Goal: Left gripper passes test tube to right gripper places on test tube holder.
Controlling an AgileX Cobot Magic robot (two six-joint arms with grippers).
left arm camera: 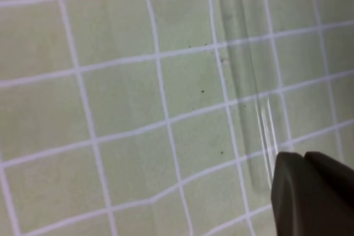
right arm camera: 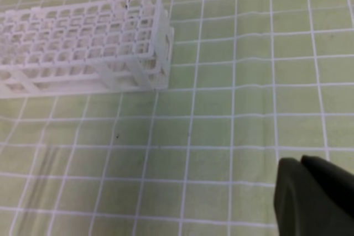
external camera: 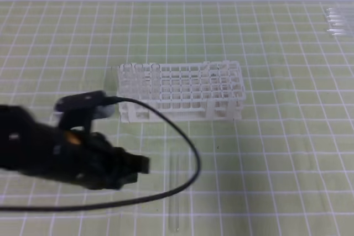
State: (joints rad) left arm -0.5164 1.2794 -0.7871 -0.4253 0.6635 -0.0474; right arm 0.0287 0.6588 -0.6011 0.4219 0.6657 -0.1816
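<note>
Left tool (external camera: 145, 165) closed and empty, just left of the test tube (external camera: 176, 192) lying flat on the table (external camera: 276, 153).
Right tool (right arm camera: 301, 161) closed too, holding nothing; rack (external camera: 182, 89) standing beyond the left tool, apart from the tube.

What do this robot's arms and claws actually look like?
The left gripper is a black two-finger claw on a bulky dark arm bearing a small orange label. A dark camera module sits on top of it, and a thin black cable loops from there across the mat. The right gripper shows only in its own wrist view, as rounded, matte black fingertips; its arm is out of sight.
</note>
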